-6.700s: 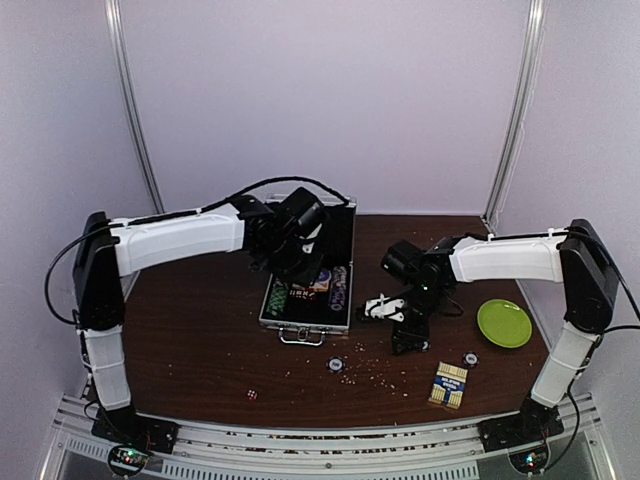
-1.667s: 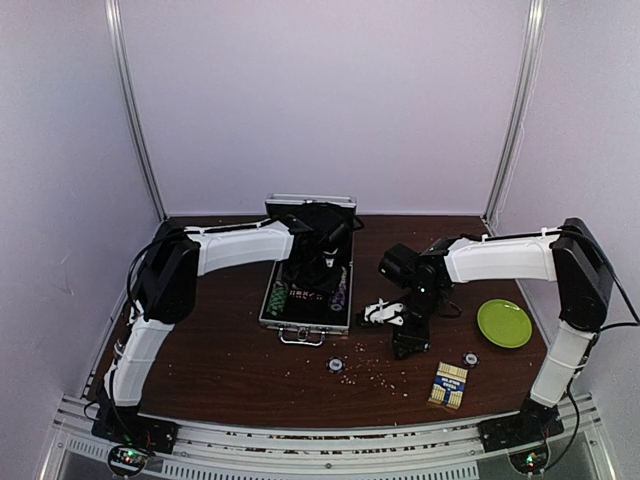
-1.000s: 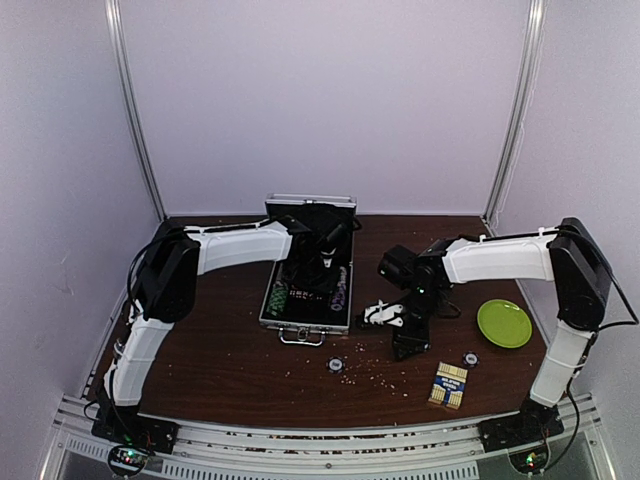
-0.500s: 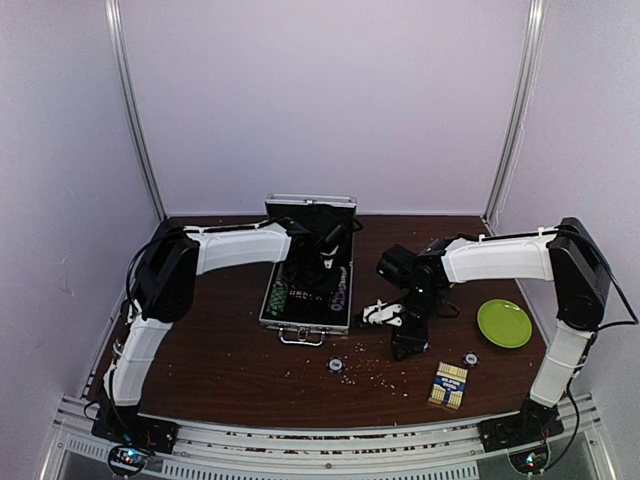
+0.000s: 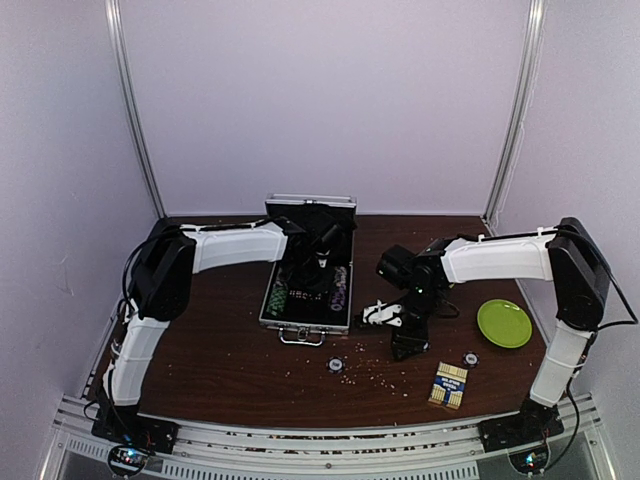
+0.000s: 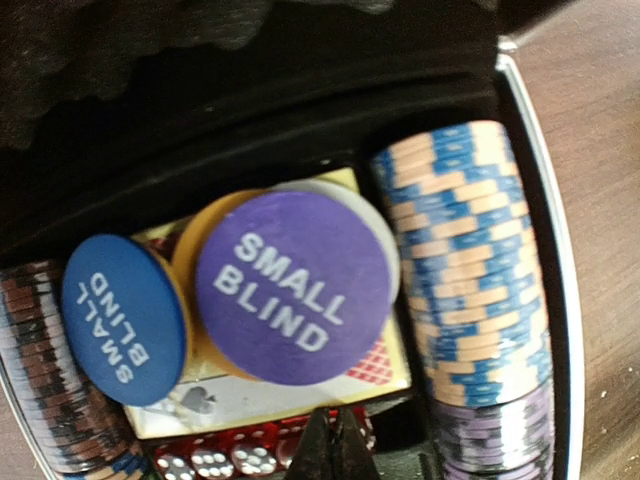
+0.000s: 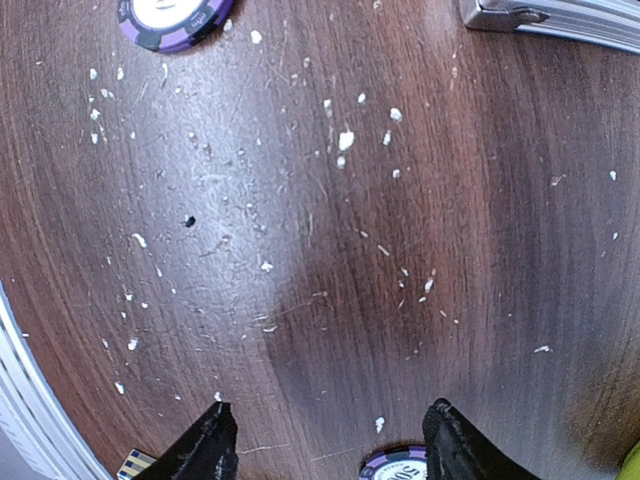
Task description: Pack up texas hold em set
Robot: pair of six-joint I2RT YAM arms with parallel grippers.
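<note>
The silver case (image 5: 282, 322) lies open at the table's middle, lid up. My left gripper (image 5: 318, 268) reaches into it; in the left wrist view its jaws (image 6: 335, 445) are shut with nothing between them, just above a row of red dice (image 6: 215, 462). A purple "SMALL BLIND" disc (image 6: 290, 285) and a blue one (image 6: 125, 320) lie on a card deck beside blue-tan striped chips (image 6: 470, 260). My right gripper (image 5: 408, 342) hangs open over bare table; a purple chip (image 7: 395, 466) lies between its fingertips (image 7: 212, 445). The yellow-blue card box (image 5: 449, 385) lies at the front right.
A flat lime-green plate (image 5: 504, 323) sits at the right. Loose purple chips lie in front of the case (image 5: 336, 365) and near the card box (image 5: 469, 358). White crumbs are scattered over the wood (image 7: 345, 138). The case's front edge (image 7: 540, 15) shows in the right wrist view.
The red die that lay on the table's front left 6.7 s ago is gone from there. My left arm has reached deeper into the case. The right arm has barely moved.
</note>
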